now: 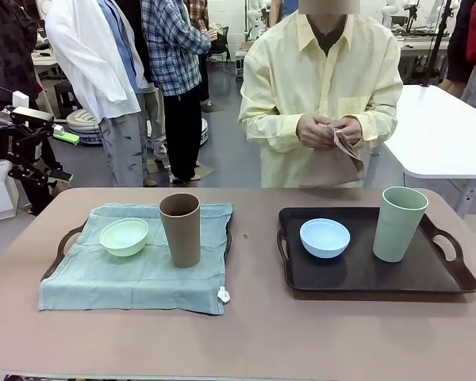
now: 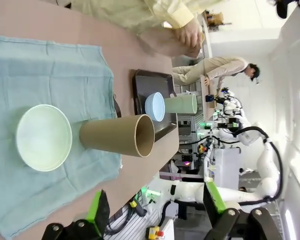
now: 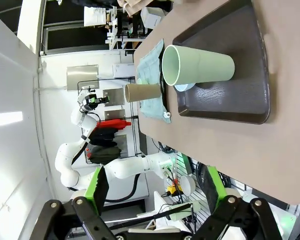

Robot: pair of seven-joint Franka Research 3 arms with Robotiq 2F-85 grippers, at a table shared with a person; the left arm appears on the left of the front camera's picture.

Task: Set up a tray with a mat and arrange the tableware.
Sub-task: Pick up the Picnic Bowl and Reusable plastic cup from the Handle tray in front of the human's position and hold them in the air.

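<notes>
Brown cup (image 2: pixel 117 135) well beyond left gripper (image 2: pixel 155 201)

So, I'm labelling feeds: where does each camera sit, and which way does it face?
Front: fixed on the robot's side, facing across the table at the person's hands holding a brownish cloth; open left gripper at the left edge.
Left wrist: rolled sideways, looking past its jaws at a tall brown matte cup and small mint green bowl on a teal cloth.
Right wrist: looks past the open right gripper at a tall pale green cup on a dark tray.
Shared: all show both cups.
</notes>
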